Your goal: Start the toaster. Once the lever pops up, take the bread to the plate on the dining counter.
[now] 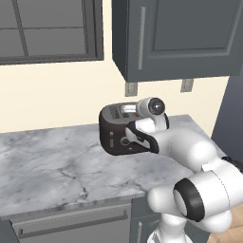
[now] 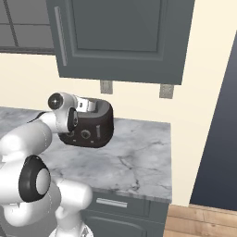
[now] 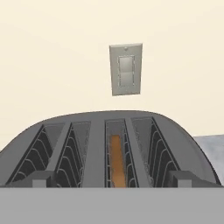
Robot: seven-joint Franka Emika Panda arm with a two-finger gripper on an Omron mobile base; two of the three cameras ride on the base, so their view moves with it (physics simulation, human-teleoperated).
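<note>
Marble counter [image 1: 52, 166] spreads wide under the grey wall cabinet [image 1: 180, 38], and the toaster [image 1: 114, 137] sits toward its back, near the wall, at about twelve o'clock from the base. Its dark glossy body runs long along the wall line, knobs and slider face turned out toward the robot, slots opening straight up. The white arm [image 1: 190, 152] reaches in over it, and the gripper [image 3: 112, 186] hangs just above the front edge, its fingers spread wide with nothing between them.

From the hand's camera, four slots fan away toward a wall outlet [image 3: 126, 69] at twelve o'clock. The bread [image 3: 116, 161] stands on edge, sunk low in the third slot from the left, its long axis running front to back along that slot.

On the toaster's face at roughly nine o'clock sits a small lever [image 1: 111, 141] with a pale mark. My read: starting comes first, so the hand should drop down the front face, set one finger on top of that tab, not the round knob, and press straight down along its track.
</note>
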